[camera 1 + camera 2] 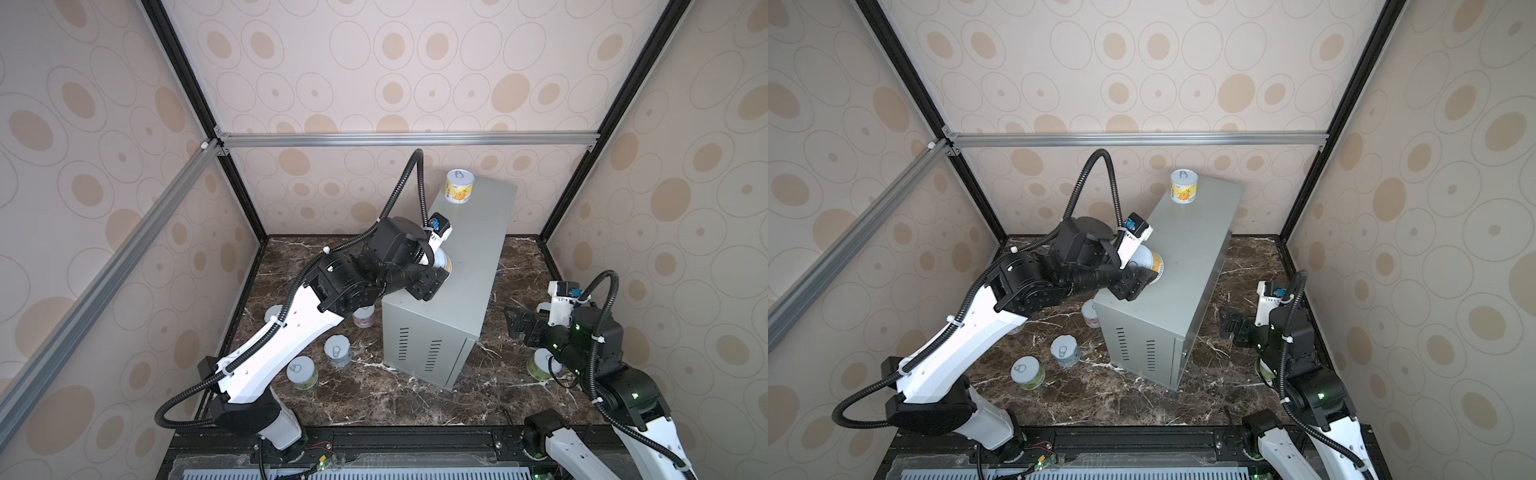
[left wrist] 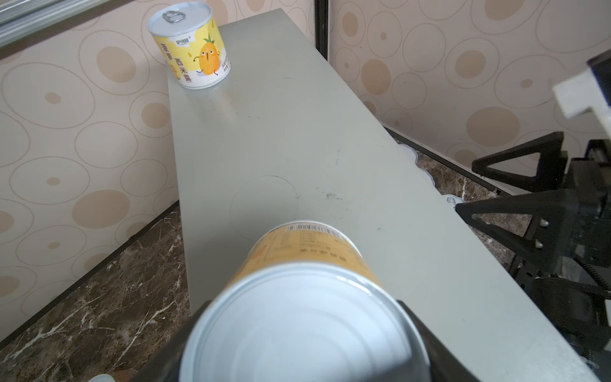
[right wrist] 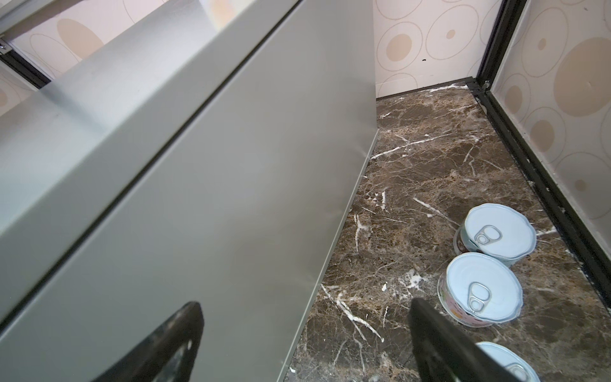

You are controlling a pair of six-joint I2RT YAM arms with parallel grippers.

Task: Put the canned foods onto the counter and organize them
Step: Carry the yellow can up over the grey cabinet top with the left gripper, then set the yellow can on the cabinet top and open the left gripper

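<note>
Two yellow-orange cans are up at the counter [image 1: 482, 232], the pale-grey box standing on the marble surface [image 1: 395, 395]. I see the pineapple can [image 2: 190, 44] upright at the far left corner of its flat top. My left gripper [image 1: 1142, 276] is partly closed, with both fingers pressed on the held can [image 2: 297, 297]. That can is tipped over so its plain base faces the wrist camera (whether its far rim touches the top, I cannot tell). It sits over the near half of the top, well apart from the pineapple can. My right gripper [image 1: 514, 322] hangs low beside the counter's right wall, jaws spread wide around nothing. Three floor cans [image 3: 482, 287] with pull-tab lids stand in a row on the marble on that side. In both top views further cans [image 1: 337, 351] stand on the marble left of the counter, near or partly under my left arm [image 1: 291, 328].
</note>
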